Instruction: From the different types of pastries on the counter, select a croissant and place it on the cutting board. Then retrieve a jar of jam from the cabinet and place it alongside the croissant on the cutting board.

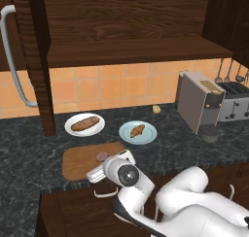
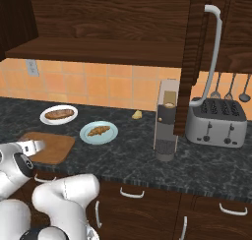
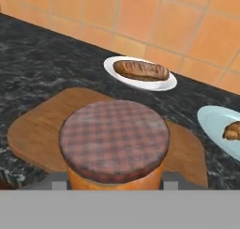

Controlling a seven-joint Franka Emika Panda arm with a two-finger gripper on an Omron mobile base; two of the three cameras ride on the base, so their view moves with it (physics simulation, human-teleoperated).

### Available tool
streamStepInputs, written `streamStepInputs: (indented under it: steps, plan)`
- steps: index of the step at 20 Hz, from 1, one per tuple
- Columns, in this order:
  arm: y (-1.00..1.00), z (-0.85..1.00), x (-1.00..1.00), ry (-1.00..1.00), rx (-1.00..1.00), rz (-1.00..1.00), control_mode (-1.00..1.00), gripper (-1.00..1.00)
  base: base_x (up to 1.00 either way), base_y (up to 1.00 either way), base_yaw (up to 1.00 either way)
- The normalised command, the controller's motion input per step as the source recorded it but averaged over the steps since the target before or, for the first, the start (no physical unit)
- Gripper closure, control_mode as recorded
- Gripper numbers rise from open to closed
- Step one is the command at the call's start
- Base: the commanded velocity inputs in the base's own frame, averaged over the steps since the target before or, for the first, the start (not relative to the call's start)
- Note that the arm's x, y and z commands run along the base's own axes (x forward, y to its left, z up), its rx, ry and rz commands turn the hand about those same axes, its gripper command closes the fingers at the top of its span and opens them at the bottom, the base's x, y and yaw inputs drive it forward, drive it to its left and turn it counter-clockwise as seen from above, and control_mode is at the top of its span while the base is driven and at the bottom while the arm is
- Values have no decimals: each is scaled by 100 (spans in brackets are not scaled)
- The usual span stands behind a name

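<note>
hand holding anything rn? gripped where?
Yes: the hand is shut on the jar of jam, fingers either side of its orange body just under the checked lid, over the cutting board.

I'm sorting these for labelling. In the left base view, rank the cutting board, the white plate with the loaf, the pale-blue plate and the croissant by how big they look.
1. cutting board, partly hidden by the arm
2. white plate and pale-blue plate: look about alike, so unranked
3. croissant

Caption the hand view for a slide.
Tool shut on the jar of jam above the cutting board; croissant on its pale-blue plate.
</note>
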Motion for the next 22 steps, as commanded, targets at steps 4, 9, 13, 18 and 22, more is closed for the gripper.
streamStepInputs:
  steps: [4, 9, 13, 18, 22]
  plan:
    - [-29, -79, 100, -25, 0, 0, -100, 100, 0, 0, 0]
    - [-21, -77, 65, -25, 7, 0, -100, 100, 0, 0, 0]
    - [-54, -19, 9, -2, 21, 0, -100, 100, 0, 0, 0]
    - [-78, 1, 11, 22, 40, 0, -100, 100, 0, 0, 0]
    - [-82, 1, 47, 10, 25, 0, -100, 100, 0, 0, 0]
